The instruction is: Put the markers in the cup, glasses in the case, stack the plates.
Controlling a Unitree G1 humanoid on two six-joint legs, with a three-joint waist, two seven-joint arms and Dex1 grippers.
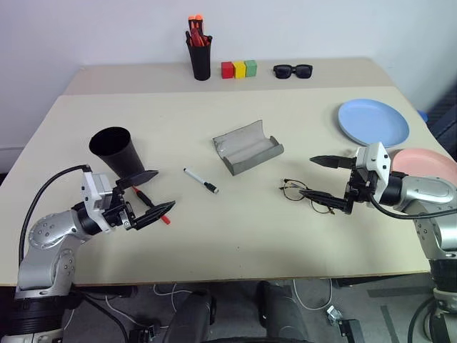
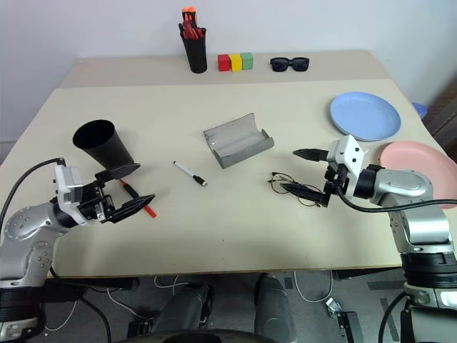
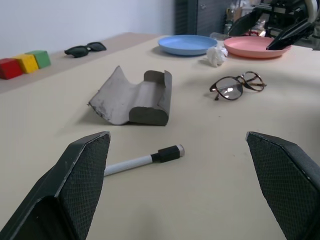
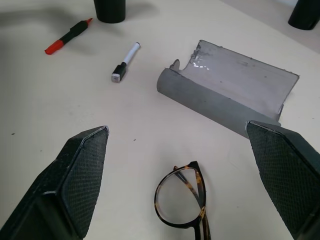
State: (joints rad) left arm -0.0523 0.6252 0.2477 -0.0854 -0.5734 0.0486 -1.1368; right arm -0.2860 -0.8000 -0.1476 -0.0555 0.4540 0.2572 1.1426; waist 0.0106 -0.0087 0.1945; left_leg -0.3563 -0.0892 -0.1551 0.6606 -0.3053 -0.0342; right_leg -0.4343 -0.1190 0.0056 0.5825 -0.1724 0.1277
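1. Both tools sit nearest me. Left tool (image 1: 146, 200) hangs at 8 o'clock over the surface (image 1: 235, 236), fingers spread wide, gripping nothing.
2. Right tool (image 1: 325, 182) at 4 o'clock, likewise spread wide and empty, its fingers above the glasses (image 1: 307, 191).
3. Red marker (image 1: 151, 206) lies flat between the left tool's fingers in the head views; I cannot tell whether they touch it.
4. Black cup (image 1: 114, 150) stands just behind the left tool, at 9 o'clock, mouth up.
5. White marker (image 1: 201, 181) with black cap lies flat near centre, between cup and case.
6. Grey case (image 1: 247, 147) rests open at centre, lining up, just past the white marker toward 12.
7. Glasses lie folded on the surface at 4 o'clock, well apart from the case.
8. Blue plate (image 1: 373, 121) at 2 o'clock; pink plate (image 1: 428, 163) at 3 o'clock, beside it, not stacked.
9. At 12 o'clock, far edge: pen holder (image 1: 200, 57) with orange-red pens, three coloured blocks (image 1: 238, 68), black sunglasses (image 1: 293, 70).
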